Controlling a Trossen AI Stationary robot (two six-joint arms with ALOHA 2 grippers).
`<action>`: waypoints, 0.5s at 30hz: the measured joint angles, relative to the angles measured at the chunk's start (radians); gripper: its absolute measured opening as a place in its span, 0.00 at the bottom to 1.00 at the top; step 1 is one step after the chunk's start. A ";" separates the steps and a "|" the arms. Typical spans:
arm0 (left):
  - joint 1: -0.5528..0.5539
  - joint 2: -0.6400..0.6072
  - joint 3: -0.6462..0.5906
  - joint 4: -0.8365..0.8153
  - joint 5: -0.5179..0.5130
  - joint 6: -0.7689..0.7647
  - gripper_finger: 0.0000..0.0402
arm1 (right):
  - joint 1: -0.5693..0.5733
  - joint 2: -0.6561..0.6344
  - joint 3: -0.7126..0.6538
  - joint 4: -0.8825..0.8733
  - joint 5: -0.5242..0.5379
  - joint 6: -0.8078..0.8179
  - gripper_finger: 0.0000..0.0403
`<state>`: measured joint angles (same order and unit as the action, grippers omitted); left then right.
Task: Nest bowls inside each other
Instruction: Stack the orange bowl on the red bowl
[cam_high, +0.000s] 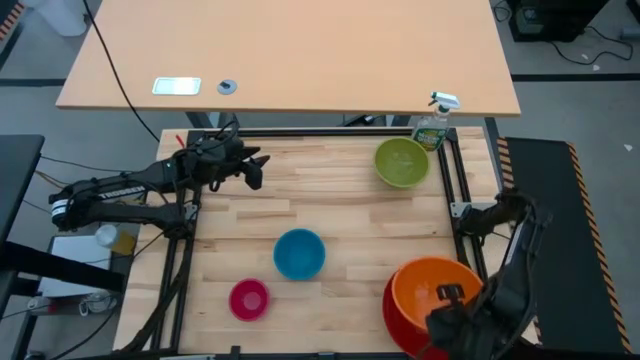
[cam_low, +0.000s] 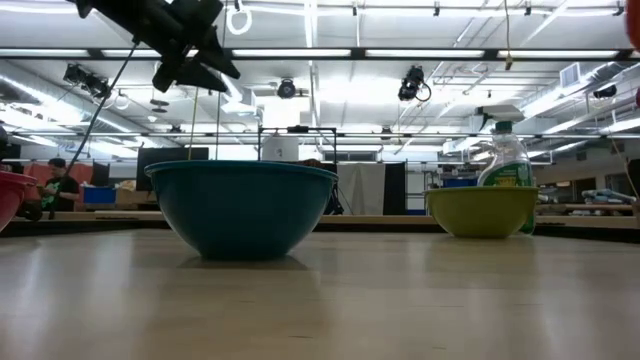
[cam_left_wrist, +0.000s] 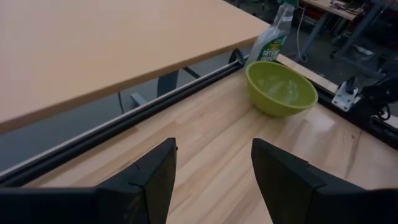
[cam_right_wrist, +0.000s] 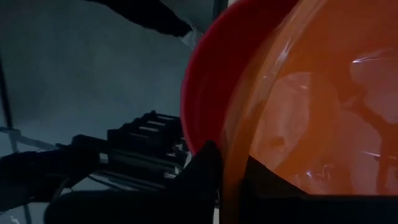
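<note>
An orange bowl (cam_high: 437, 285) sits inside a larger red bowl (cam_high: 400, 322) at the table's near right corner, and my right gripper (cam_high: 450, 297) is shut on the orange one. A blue bowl (cam_high: 299, 253) rests on its base mid-table, with a small pink bowl (cam_high: 249, 299) near and to its left. A lime green bowl (cam_high: 402, 162) stands at the far right. My left gripper (cam_high: 254, 170) hovers open above the far left of the table, pointing toward the green bowl (cam_left_wrist: 281, 88), with nothing between its fingers. My right gripper pinches the orange bowl's rim (cam_right_wrist: 231, 177) at its near right side, one finger (cam_right_wrist: 273, 186) inside the bowl and one finger (cam_right_wrist: 204, 165) outside, over the red bowl's inner wall (cam_right_wrist: 208, 93). The fingers come steeply from above. The orange bowl is off the table.
A green spray bottle (cam_high: 435, 125) stands just behind the green bowl at the far right corner. A black frame rail (cam_left_wrist: 155, 106) runs along the table's far edge, with a second tabletop (cam_high: 290, 50) beyond it. Bare wood lies between the blue and green bowls.
</note>
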<state>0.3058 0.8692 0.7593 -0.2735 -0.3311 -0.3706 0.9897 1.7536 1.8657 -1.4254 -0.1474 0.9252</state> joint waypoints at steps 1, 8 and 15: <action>0.000 0.001 0.000 -0.001 0.000 0.000 0.53 | 0.007 0.015 -0.001 0.009 0.000 0.009 0.08; 0.000 0.002 0.000 -0.010 0.002 0.000 0.53 | 0.050 0.105 -0.001 0.092 0.032 0.089 0.08; 0.000 0.002 0.000 -0.006 0.016 -0.003 0.53 | 0.064 0.206 -0.001 0.070 0.029 0.122 0.08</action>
<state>0.3058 0.8707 0.7593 -0.2799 -0.3155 -0.3737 1.0542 1.9596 1.8645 -1.3554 -0.1186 1.0474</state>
